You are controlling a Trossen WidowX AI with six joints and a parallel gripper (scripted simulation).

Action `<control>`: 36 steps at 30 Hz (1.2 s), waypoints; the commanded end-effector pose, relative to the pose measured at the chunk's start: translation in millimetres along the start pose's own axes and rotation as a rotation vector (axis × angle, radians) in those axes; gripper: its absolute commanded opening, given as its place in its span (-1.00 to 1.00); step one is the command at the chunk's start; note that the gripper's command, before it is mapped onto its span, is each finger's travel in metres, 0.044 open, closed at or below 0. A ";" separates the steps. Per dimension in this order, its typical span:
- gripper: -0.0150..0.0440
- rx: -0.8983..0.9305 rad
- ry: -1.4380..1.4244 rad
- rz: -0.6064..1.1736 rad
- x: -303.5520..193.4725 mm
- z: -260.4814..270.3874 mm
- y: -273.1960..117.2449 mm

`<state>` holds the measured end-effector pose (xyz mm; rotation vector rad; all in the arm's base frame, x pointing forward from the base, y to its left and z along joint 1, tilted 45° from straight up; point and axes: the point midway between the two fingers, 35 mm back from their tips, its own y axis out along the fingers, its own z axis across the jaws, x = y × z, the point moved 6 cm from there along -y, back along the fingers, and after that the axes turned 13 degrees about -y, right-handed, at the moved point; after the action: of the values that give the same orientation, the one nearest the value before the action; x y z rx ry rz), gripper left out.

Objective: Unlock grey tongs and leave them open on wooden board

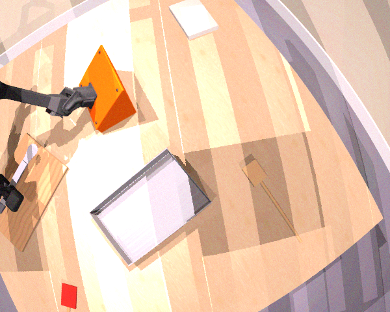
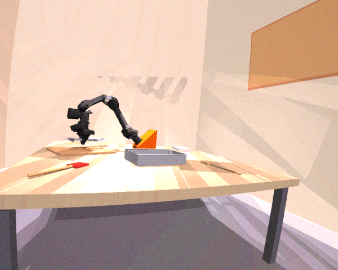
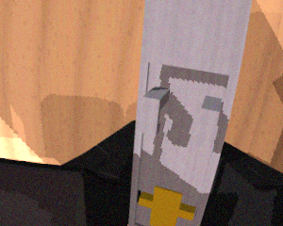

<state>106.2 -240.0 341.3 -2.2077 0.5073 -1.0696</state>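
The grey tongs lie about level in the air a little above the wooden board. My gripper points down and is shut on the tongs, with one finger on each side of them near a yellow cross-shaped part. The tongs' arms look close together; whether the lock is released cannot be told. The arm hides part of them in the top view. The grey roasting tin stands apart from the board, with nothing in it.
The orange wedge stands at the arm's base. A red-headed spatula lies in front of the board. A wooden spatula lies beyond the tin. A white block lies on the table's far side.
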 end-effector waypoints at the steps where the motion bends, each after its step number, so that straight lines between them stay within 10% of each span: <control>1: -0.38 -0.001 0.000 0.000 0.0 -0.1 -0.2; 17: 1.00 -0.001 0.000 0.000 0.0 -0.1 -0.2; 36: 1.00 0.035 -0.094 -0.045 26.6 134.5 -96.0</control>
<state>218.8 -157.7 352.3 -2.2064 0.4336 -0.9844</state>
